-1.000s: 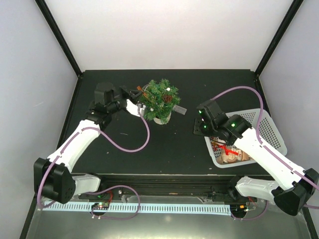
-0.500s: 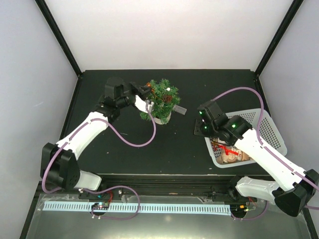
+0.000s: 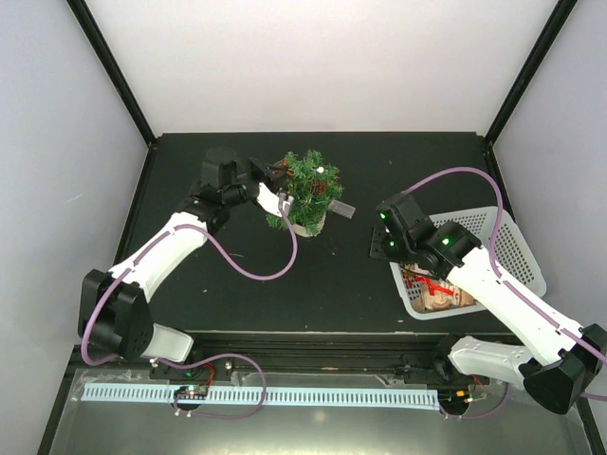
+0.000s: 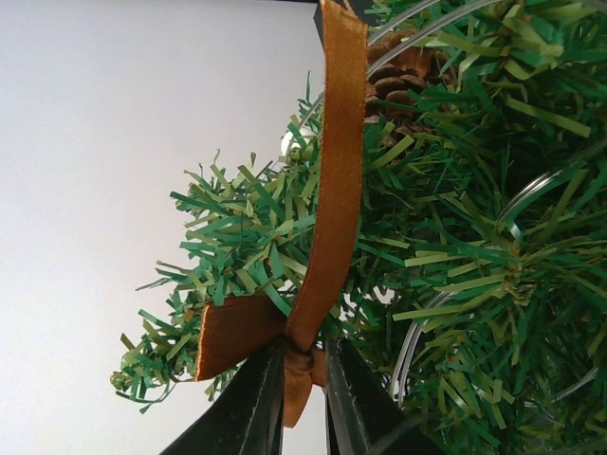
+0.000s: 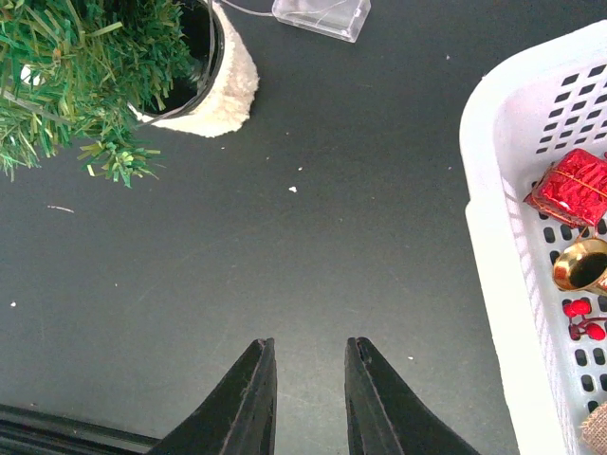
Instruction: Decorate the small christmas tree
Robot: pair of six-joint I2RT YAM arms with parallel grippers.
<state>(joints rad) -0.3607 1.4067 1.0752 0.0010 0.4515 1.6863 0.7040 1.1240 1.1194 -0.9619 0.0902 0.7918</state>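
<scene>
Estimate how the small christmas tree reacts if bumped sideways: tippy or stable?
Probably tippy: the small christmas tree spreads bushy branches wider than its white pot. Likely light, so a push may slide it. Needles look soft and should flex under the orange ribbon that the left gripper has let go of.

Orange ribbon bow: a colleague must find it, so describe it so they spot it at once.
Find the small christmas tree at the table's far centre. On its left side, between the fingers of the left gripper, hangs the orange ribbon bow: the only satin thing, unlike the brown pine cone nearby.
</scene>
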